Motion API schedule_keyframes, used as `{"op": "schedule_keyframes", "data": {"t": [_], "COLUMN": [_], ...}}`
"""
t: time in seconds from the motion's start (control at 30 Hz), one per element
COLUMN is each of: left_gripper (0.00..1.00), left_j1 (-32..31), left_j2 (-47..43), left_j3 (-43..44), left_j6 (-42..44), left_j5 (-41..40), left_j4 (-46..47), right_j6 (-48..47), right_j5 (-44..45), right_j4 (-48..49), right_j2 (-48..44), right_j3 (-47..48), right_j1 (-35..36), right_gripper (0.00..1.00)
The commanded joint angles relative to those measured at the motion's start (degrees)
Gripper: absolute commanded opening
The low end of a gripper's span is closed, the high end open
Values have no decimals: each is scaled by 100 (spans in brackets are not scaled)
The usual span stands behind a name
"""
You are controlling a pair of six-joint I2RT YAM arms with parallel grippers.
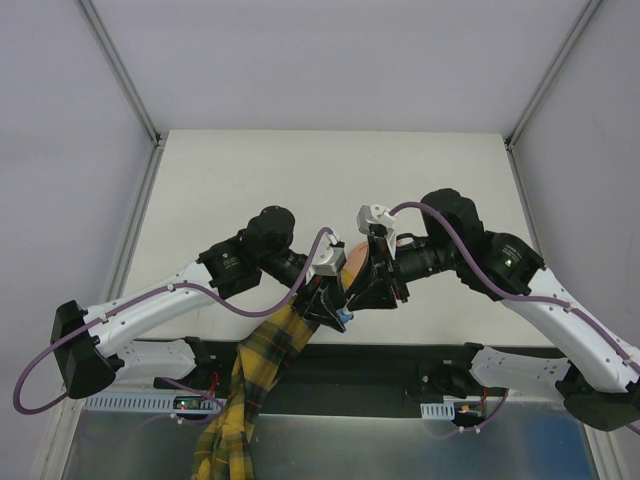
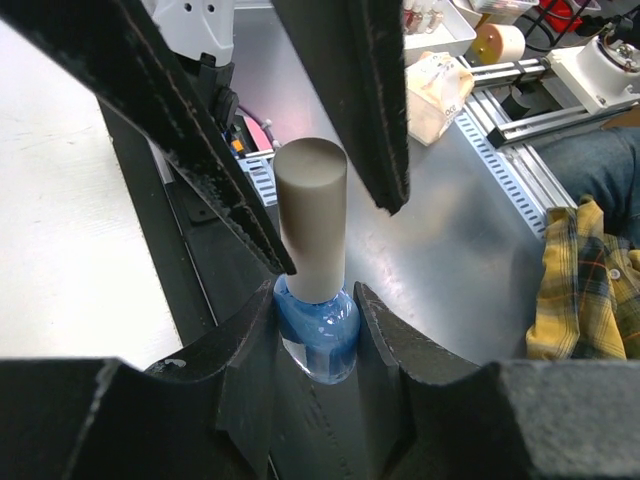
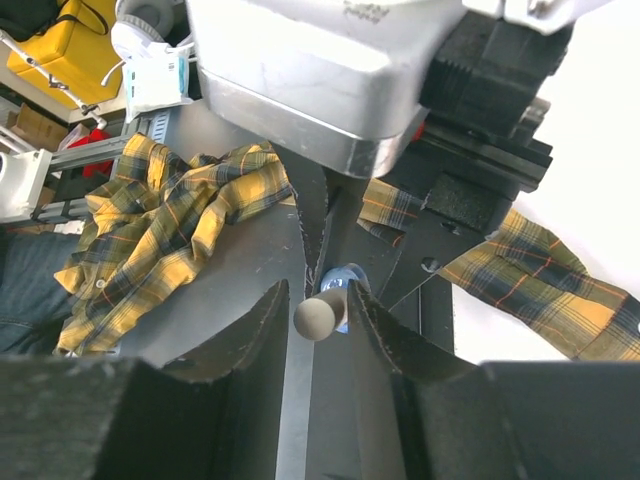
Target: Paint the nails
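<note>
Grippers meet mid-table [image 1: 300, 180], close to its near edge, nose to nose. Left gripper [image 2: 314, 288] is clamped on the blue polish bottle [image 2: 320, 335]: both fingers pinch the glass body, and the bottle stands upright between them. Grey cap [image 2: 312, 215] is on the bottle and sticks up clear of the left fingers.

Right gripper [image 3: 316, 292] comes in from the right and straddles the cap. From the left wrist, one finger [image 2: 200, 150] sits against the cap's side while the other shows a gap, so the jaws are apart and not clamped. Right wrist view agrees: cap end sits between the fingertips, tight fit.

Peach hand [image 1: 356, 258] lies just under and between the two grippers, only a sliver visible from the top. The nails themselves are hidden by the gripper bodies, so I can't tell their colour or which way they point. Yellow plaid sleeve [image 1: 262, 350] trails from there to the near left, off the table edge.
</note>
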Motion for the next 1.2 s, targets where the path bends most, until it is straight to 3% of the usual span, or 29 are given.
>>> {"op": "schedule_keyframes", "data": {"t": [0.0,0.1,0.2,0.23,0.43,0.53,0.57,0.63,0.73,0.77,0.87,1.17], "left_gripper": [0,0,0,0,0,0,0,0,0,0,0,0], "left_j1": [-32,-32,12,38,433,600,644,689,697,715,741,838], "left_j2": [-28,-36,-89,-115,-510,-695,-800,-932,-968,-977,-977,-1065], "left_j3": [249,249,266,258,-31,-269,-348,-568,-735,-753,-867,-1140], "left_j6": [-4,13,13,22,-136,-172,-180,-154,170,380,636,488], "left_j5": [387,326,-95,-227,-2445,-3676,-3978,-4688,-5306,-5560,-5729,-5615], "left_j4": [261,261,261,261,550,850,929,1175,1368,1386,1544,1886], "right_j6": [-225,-251,-260,-260,-199,98,240,991,1987,2495,3156,3282], "right_j5": [-288,-314,-323,-280,387,1186,1806,2469,4241,5544,6258,6656], "right_j4": [229,229,202,185,-9,279,421,954,1161,1038,1045,1389], "right_j2": [46,81,125,142,239,195,169,221,545,851,1336,1329], "right_j3": [19,19,20,28,-112,-244,-383,-551,-518,-377,159,29], "right_j1": [-29,-29,-29,-38,-47,-46,-47,-38,478,1064,1447,1333], "right_gripper": [31,24,11,0,0,0,0,0,0,0,0,0]}}
